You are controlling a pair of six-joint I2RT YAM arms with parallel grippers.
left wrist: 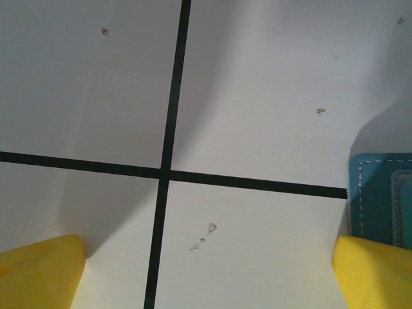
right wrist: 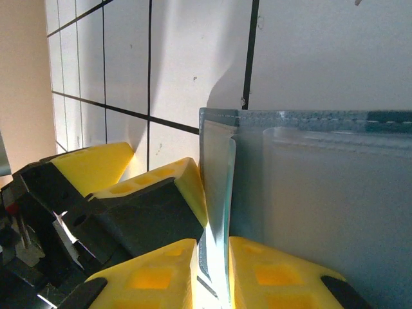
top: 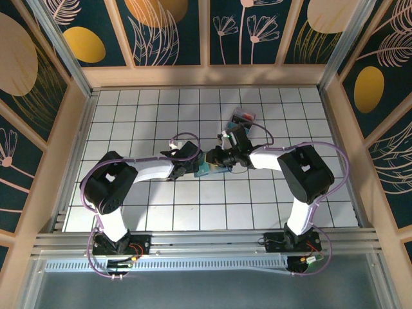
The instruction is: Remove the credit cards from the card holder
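The card holder has one thin edge between the closing jaws of the right gripper. The left gripper is spread wide (the holder's corner lies just outside one finger).

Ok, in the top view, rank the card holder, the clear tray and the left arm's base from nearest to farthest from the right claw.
1. card holder: mid-table, one panel between the right claw's closing fingers.
2. clear tray: behind the claw, toward the back wall.
3. left arm's base: at the table's near edge, far to the left.
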